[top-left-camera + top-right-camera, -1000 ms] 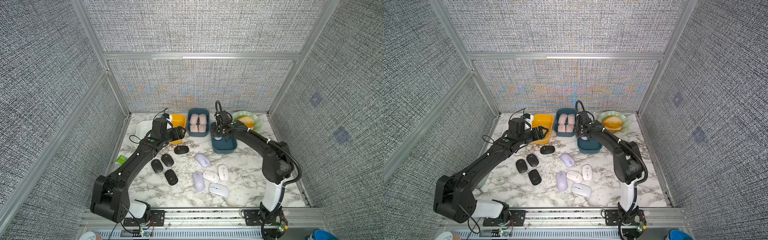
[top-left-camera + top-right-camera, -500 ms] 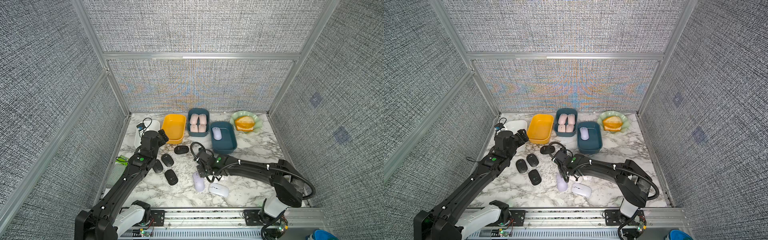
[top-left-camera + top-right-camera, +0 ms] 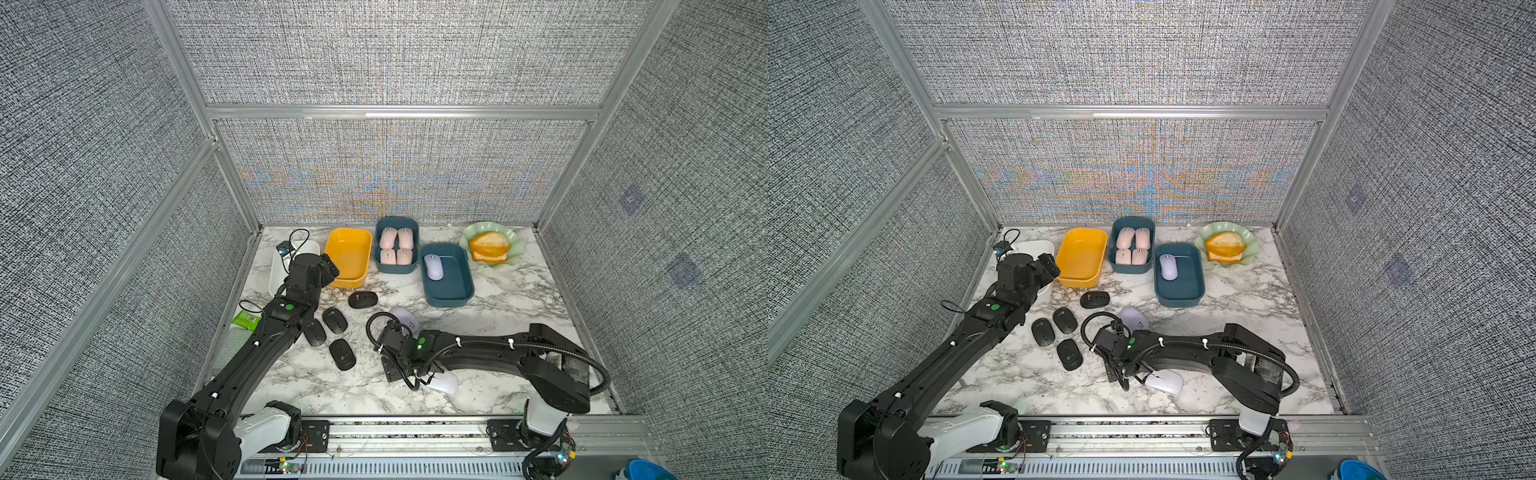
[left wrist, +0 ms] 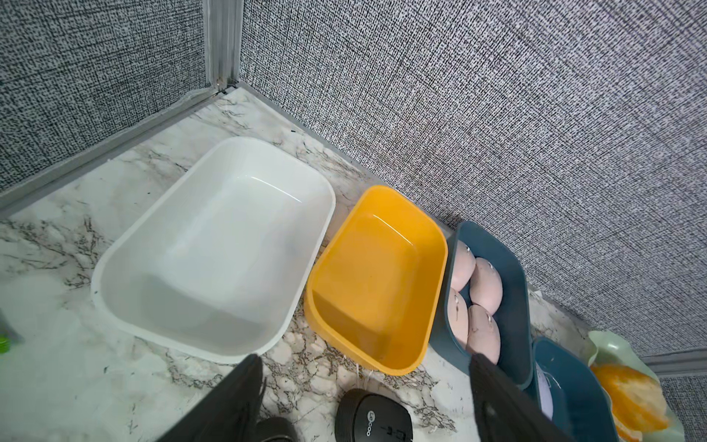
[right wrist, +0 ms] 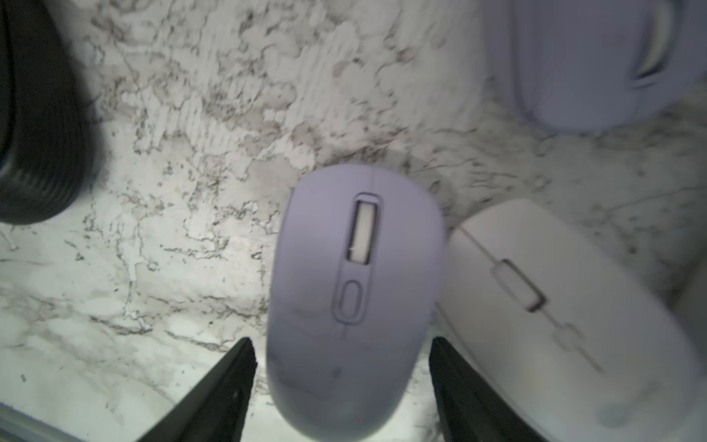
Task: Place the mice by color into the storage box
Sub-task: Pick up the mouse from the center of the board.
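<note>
Several pink mice [image 3: 395, 246] fill one teal box [image 3: 397, 220], and a lilac mouse [image 3: 433, 266] lies in the teal box [image 3: 453, 291] beside it. Several black mice [image 3: 335, 320] lie on the marble. My right gripper [image 5: 340, 367] is open and straddles a lilac mouse [image 5: 355, 298], with a gap on each side. A white mouse [image 5: 554, 306] touches that mouse. The arm hides the mouse in both top views. My left gripper [image 4: 363, 382] is open and holds nothing. It hangs above a black mouse [image 4: 373, 417], near the yellow box [image 4: 378, 279] and the white box [image 4: 214, 248].
A green plate [image 3: 513, 249] with a bread roll [image 3: 489, 245] stands at the back right. Another lilac mouse [image 3: 403, 318] and a white mouse [image 3: 444, 383] lie by my right arm. A green packet [image 3: 245, 320] lies at the left edge. Walls enclose three sides.
My right arm has drawn back from the boxes. A lilac mouse now lies in the teal box. My right gripper has come down over a lilac mouse near the front. The left jaws opened wider.
</note>
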